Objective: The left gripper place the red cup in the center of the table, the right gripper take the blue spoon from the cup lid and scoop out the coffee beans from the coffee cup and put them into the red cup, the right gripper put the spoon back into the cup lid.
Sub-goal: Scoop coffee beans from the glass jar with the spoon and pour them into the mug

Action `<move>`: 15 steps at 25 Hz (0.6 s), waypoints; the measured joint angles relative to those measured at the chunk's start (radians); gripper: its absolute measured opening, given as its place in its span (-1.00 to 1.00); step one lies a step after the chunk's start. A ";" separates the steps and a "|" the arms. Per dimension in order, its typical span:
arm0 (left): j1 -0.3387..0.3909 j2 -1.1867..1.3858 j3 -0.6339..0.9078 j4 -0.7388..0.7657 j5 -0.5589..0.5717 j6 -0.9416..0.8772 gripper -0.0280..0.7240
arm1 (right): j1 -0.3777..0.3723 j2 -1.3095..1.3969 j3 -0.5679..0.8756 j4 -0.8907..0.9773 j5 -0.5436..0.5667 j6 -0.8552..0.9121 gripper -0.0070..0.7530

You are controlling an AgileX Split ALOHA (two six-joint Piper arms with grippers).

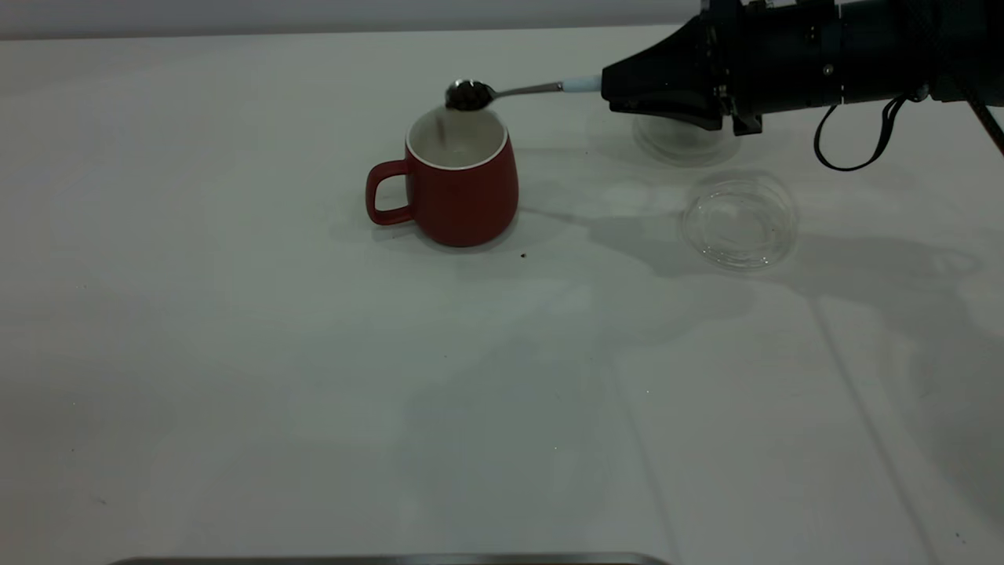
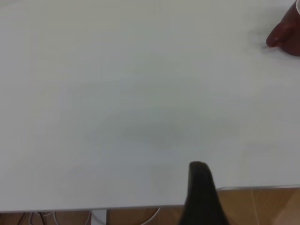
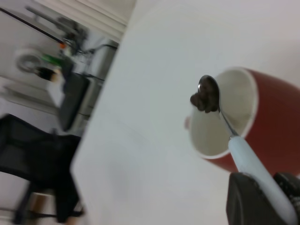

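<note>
Where the exterior view gave the whole layout, the right tool reached in from the right, clamped on the pale handle of the spoon. The spoon's bowl, loaded with dark beans, hung over the far rim of the red cup. That cup stood upright near the middle of the surface, handle toward the view's left. A clear lid lay flat to the right of the cup, well apart from it. Behind the lid, partly hidden under the right tool, a second clear round object sat on the surface; what it held could not be told. One dark speck lay just in front of the cup.

The right wrist view, like the exterior view, looked into the cup: its white inside appeared bare where visible. In it the spoon crossed the mouth, with the beans clustered at the bowl's edge, and the handle ran back into the closed right tool. Beyond the surface edge, that view showed blurred room furniture and a dark chair.

In the left wrist view one dark finger of the left tool stood over the bare surface near its edge, wooden floor beyond. Its opening could not be told. A sliver of the cup showed at the frame corner, well apart from that tool.
</note>
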 joint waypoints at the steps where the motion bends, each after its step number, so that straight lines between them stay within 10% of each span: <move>1: 0.000 0.000 0.000 0.000 0.000 0.000 0.64 | 0.000 0.000 0.000 0.000 -0.014 -0.031 -0.69; 15: 0.000 0.000 0.000 0.000 0.000 0.000 0.64 | 0.000 0.000 0.000 0.000 -0.047 -0.419 -0.69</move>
